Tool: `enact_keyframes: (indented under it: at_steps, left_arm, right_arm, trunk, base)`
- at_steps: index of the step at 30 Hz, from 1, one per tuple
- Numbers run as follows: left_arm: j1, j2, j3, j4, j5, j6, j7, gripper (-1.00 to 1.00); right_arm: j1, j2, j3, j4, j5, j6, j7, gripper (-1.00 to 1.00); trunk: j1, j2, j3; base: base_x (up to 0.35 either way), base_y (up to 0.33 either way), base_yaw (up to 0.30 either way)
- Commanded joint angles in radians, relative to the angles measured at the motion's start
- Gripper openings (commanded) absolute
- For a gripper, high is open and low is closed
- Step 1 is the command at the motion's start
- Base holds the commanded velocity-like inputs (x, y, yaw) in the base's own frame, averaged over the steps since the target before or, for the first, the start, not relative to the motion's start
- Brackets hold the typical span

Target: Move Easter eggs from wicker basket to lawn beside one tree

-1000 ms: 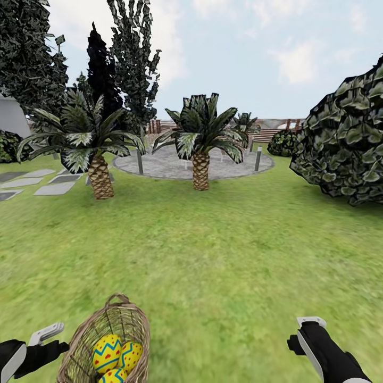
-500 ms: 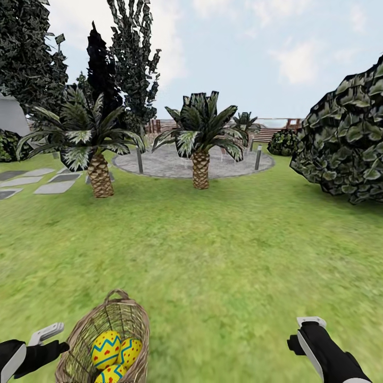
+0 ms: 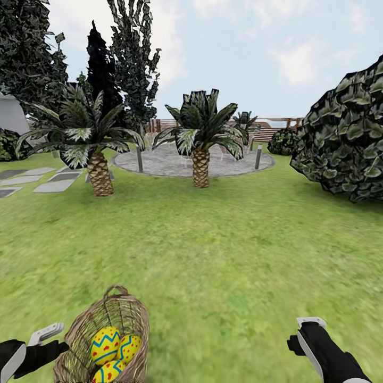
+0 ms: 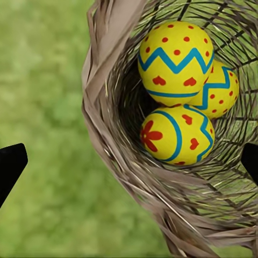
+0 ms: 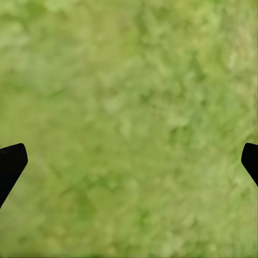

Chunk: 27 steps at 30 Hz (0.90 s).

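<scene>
The wicker basket [image 3: 85,340] stands on the lawn [image 3: 223,266] at the bottom left of the head view. Three Easter eggs lie inside it: one on top [image 3: 105,344], one beside it [image 3: 130,347] and one nearer me [image 3: 109,371]. In the left wrist view the eggs [image 4: 174,62] [image 4: 177,134] [image 4: 223,88] lie close below, inside the basket [image 4: 113,113]. My left gripper [image 3: 50,340] [image 4: 130,164] hangs open just left of the basket rim. My right gripper [image 3: 308,330] [image 5: 130,161] is open over bare grass. Trees are in view.
Two palms [image 3: 98,170] [image 3: 200,165] stand ahead, in front of a round gravel patch [image 3: 170,162] with short posts. Dark columnar conifers [image 3: 130,58] rise at the back left, with paving slabs [image 3: 53,186] below them. A big leafy bush [image 3: 346,143] is at the right.
The whole picture has drifted slightly upward, so the camera has moved a little. More of the basket shows now. Both grippers keep their places and stay open.
</scene>
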Motion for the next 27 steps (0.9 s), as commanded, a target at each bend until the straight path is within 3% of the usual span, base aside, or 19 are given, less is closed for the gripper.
enact_keyframes:
  at_steps: [1,27]
  left_arm:
    - [0.0,-0.001,0.007,-0.001,0.001,0.008,-0.002,1.0]
    - [0.0,-0.001,0.007,0.0,0.001,0.008,-0.001,1.0]
  right_arm:
    - [0.0,0.0,0.0,-0.001,-0.003,0.004,-0.004,1.0]
    - [0.0,0.0,0.0,-0.001,-0.003,0.004,-0.003,1.0]
  trunk:
    - [0.004,-0.008,-0.004]
    - [0.103,-0.19,-0.086]
  base:
    - [0.0,0.0,0.0]
    - [0.0,0.0,0.0]
